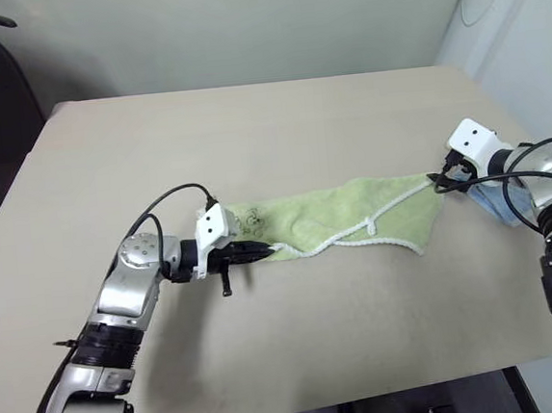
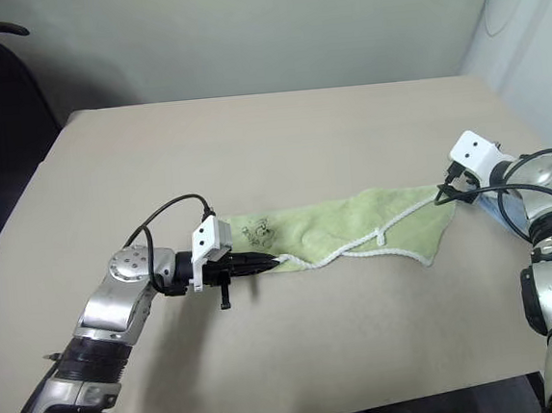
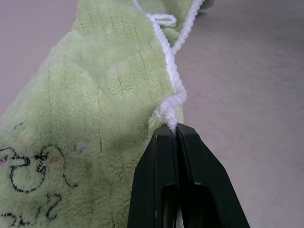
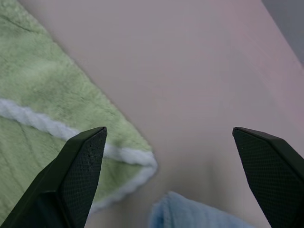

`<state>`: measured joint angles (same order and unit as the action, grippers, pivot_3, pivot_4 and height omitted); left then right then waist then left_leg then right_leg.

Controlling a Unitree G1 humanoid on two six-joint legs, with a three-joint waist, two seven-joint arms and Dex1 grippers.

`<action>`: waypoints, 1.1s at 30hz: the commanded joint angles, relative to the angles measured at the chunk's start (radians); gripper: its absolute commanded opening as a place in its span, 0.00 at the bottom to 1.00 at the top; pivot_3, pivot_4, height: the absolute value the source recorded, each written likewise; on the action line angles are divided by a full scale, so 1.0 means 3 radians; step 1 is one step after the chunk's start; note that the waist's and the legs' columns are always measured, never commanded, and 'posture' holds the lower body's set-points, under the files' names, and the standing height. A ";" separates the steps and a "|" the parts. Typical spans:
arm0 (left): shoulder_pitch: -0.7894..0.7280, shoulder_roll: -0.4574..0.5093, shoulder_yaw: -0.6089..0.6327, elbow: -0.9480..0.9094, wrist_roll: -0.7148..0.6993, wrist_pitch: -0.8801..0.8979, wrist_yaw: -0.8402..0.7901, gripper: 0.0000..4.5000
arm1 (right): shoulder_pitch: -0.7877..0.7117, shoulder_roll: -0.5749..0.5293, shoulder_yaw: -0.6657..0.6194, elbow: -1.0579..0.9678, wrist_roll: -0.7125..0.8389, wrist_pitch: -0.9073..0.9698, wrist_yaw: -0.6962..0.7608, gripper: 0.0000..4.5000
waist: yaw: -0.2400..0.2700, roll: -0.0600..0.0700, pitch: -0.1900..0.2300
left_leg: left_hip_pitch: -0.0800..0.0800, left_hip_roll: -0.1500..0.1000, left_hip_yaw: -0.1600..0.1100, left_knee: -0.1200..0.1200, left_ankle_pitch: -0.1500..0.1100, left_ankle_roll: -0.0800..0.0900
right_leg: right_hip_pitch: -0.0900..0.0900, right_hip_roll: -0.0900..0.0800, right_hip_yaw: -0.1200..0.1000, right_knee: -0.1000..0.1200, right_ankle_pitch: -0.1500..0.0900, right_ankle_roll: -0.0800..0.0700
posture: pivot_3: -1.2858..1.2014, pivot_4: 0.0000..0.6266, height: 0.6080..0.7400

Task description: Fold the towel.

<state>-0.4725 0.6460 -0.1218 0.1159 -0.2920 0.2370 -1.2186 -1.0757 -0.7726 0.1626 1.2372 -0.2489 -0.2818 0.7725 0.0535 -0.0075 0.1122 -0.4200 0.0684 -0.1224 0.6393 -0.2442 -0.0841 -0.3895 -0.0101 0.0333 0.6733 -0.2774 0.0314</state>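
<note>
**Left corner pinched, right end not yet taken**

My left gripper (image 3: 176,130) is clamped on the white edging at the towel's (image 1: 340,215) near-left corner, so that end can be lifted for the fold. The towel lies stretched across the middle of the table (image 1: 250,131). My right gripper (image 4: 168,137) hangs wide open over its far-right corner, holding nothing. Beside it a blue cloth (image 4: 190,213) is cut off, hard to make out.

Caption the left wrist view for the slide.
Left claw shut on the white stitched edging of the light-green towel on the table.
</note>
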 commanded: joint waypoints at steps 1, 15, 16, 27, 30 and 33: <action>0.0027 -0.0011 0.0102 -0.0136 -0.0092 0.0034 0.0040 0.01 | -0.0071 -0.0063 0.0073 0.0076 -0.0153 -0.0075 -0.0102 1.00 | 0.0000 0.0000 0.0000 | 0.0000 0.0000 0.0000 0.0000 0.0000 0.0000 | -0.0001 0.0000 0.0000 0.0000 0.0000 0.0000 | 0.52 0.24 1.00; 0.0096 0.0016 0.0158 -0.0186 -0.0158 0.0067 0.0100 0.01 | -0.0160 0.0065 0.0128 0.0242 -0.0389 -0.0020 -0.0315 1.00 | -0.0016 0.0000 0.0000 | 0.0000 0.0000 0.0005 -0.0001 0.0000 0.0000 | -0.0006 -0.0003 0.0003 0.0007 0.0000 0.0000 | 0.52 0.24 1.00; 0.0110 0.0021 0.0161 -0.0198 -0.0160 0.0074 0.0099 0.01 | -0.0168 0.0071 0.0128 0.0247 -0.0394 -0.0013 -0.0319 1.00 | -0.0015 0.0000 0.0000 | 0.0000 0.0000 0.0005 -0.0002 0.0000 0.0000 | -0.0007 -0.0003 0.0003 0.0007 0.0000 0.0000 | 0.52 0.24 1.00; 0.0144 0.0082 0.0193 -0.0268 -0.0186 0.0131 0.0078 0.01 | -0.0228 0.0247 0.0103 0.0327 -0.0389 0.0162 -0.0414 1.00 | -0.0024 0.0000 0.0000 | 0.0000 -0.0001 0.0005 -0.0002 0.0000 0.0000 | -0.0007 -0.0004 0.0003 0.0008 0.0000 0.0000 | 0.52 0.24 1.00; 0.0152 0.0082 0.0180 -0.0287 -0.0177 0.0130 0.0086 0.00 | -0.0234 0.0280 0.0105 0.0340 -0.0398 0.0213 -0.0382 0.87 | -0.0026 0.0000 0.0000 | 0.0000 0.0000 0.0005 -0.0002 0.0000 0.0000 | -0.0008 -0.0004 0.0003 0.0008 0.0000 0.0000 | 0.52 0.24 1.00; 0.0173 0.0081 0.0176 -0.0316 -0.0172 0.0132 0.0097 0.00 | -0.0225 0.0304 0.0100 0.0352 -0.0397 0.0262 -0.0338 0.63 | -0.0026 0.0000 0.0000 | 0.0000 -0.0001 0.0005 -0.0002 0.0000 0.0000 | -0.0008 -0.0004 0.0003 0.0008 0.0000 0.0000 | 0.52 0.24 1.00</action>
<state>-0.4265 0.6616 -0.0887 0.0679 -0.3300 0.2757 -1.1932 -1.1199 -0.6722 0.2088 1.3399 -0.3764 -0.2109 0.6648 0.0458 -0.0074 0.1123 -0.4201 0.0680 -0.1208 0.6387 -0.2443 -0.0841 -0.3919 -0.0116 0.0343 0.6757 -0.2775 0.0313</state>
